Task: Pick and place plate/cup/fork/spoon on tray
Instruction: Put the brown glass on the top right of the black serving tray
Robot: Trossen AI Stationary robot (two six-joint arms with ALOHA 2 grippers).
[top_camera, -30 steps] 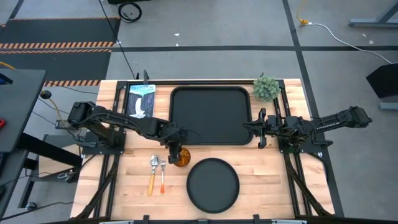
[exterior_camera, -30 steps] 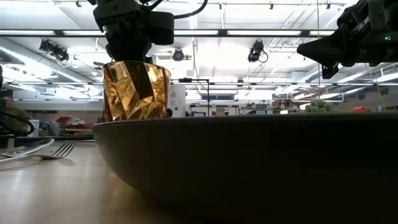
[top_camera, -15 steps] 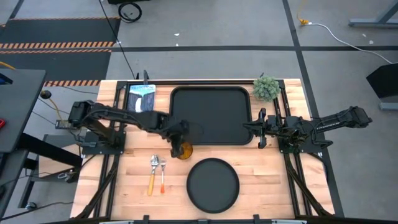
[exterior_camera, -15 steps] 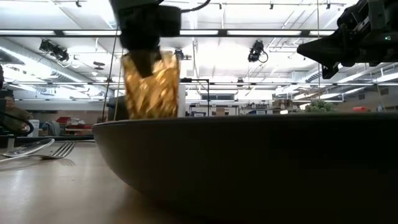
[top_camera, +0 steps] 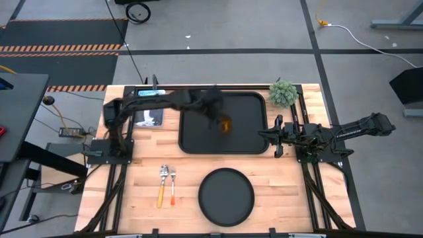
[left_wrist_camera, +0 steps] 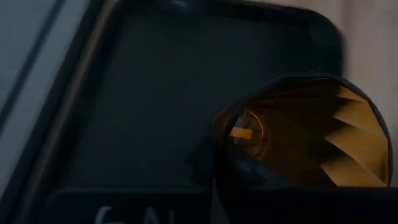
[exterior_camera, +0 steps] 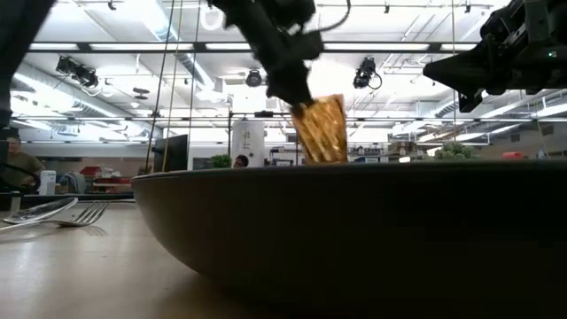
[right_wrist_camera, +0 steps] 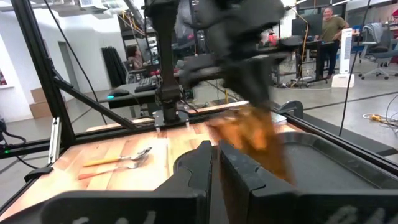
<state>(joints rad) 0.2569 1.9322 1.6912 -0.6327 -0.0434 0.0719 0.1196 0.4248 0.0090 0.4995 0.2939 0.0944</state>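
Observation:
My left gripper [top_camera: 218, 118] is shut on the amber-brown cup [top_camera: 225, 125] and holds it above the middle of the black tray [top_camera: 198, 139]. The low view shows the cup [exterior_camera: 322, 128] tilted in the air. The round black plate [top_camera: 226, 196] lies on the table near the front edge. The spoon [top_camera: 162, 185] and the fork [top_camera: 173, 186] lie side by side to the plate's left, handles toward the near edge. My right gripper [top_camera: 277, 135] is shut and empty at the tray's right rim. My left gripper holds the cup by its rim [left_wrist_camera: 219, 140], with one finger inside the cup [left_wrist_camera: 249, 174] and the other outside, as far as the wrist view shows. The fingers slant down from above. The cup hangs tilted below them, lifted clear of the tray.
A small green plant [top_camera: 283, 92] stands at the tray's far right corner. A blue and white card [top_camera: 149, 116] lies left of the tray, partly under my left arm. People stand in the room beyond the table [right_wrist_camera: 329, 25].
My left gripper has carried the cup up from the table beside the fork and spoon, toward the far edge and the right, to above the tray's middle. The cup stood upright in the hold then and is tilted now.

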